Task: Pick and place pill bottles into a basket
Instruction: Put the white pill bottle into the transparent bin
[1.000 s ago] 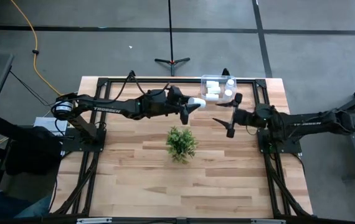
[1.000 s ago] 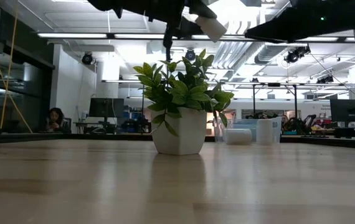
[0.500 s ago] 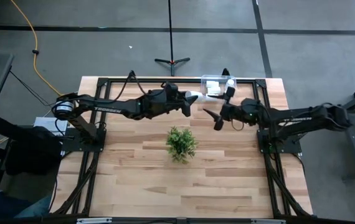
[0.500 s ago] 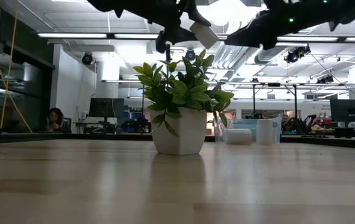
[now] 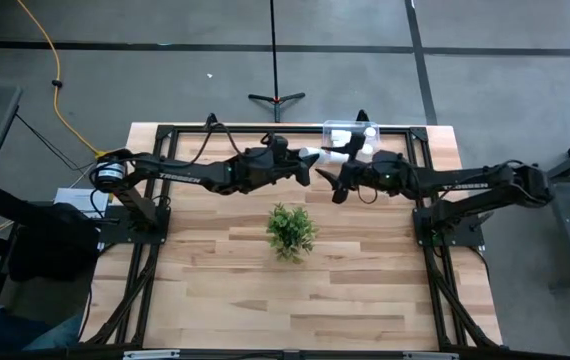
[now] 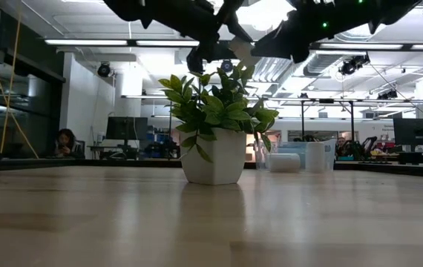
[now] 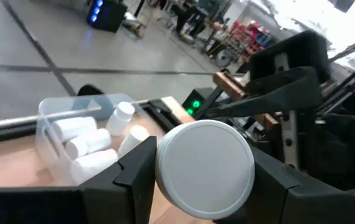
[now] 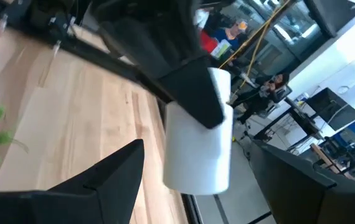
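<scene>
Above the wooden tabletop, left end effector pinches a small white cylindrical plastic pill bottle; right end effector spread beside it

Even overhead light from ceiling strip fixtures leaves the table bright with faint shadows, while the low view shows glare at top centre, arms in silhouette, and both wrist views blur their backgrounds.
</scene>
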Action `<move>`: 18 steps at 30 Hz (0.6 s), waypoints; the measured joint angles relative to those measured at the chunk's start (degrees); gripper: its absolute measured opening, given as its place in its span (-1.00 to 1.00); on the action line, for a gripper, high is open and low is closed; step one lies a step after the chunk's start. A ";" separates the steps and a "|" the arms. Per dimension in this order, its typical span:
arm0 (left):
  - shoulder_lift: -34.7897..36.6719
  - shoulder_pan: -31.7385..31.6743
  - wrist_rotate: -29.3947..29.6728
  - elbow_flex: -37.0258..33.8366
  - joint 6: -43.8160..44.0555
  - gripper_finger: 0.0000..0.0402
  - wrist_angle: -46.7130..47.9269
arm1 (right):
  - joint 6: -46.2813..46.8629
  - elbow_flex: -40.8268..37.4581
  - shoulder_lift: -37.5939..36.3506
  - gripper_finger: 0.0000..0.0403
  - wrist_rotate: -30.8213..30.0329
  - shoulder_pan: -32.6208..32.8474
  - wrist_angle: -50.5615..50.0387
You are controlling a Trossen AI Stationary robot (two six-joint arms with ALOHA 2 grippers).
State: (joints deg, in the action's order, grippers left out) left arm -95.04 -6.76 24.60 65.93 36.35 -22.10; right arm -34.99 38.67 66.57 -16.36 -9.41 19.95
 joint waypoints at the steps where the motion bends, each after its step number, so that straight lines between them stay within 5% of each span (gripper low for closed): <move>1: -0.08 0.00 0.03 -0.03 0.47 0.08 0.10 | -0.41 0.10 0.45 0.41 0.01 0.00 -0.04; 18: -1.01 0.02 -0.36 -0.15 6.43 0.08 -3.63 | -1.51 0.64 2.16 0.40 -3.67 -0.02 2.17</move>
State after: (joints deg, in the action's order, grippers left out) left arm -96.05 -6.74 24.23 65.78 42.78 -25.74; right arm -36.50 39.31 68.73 -20.03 -9.42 22.12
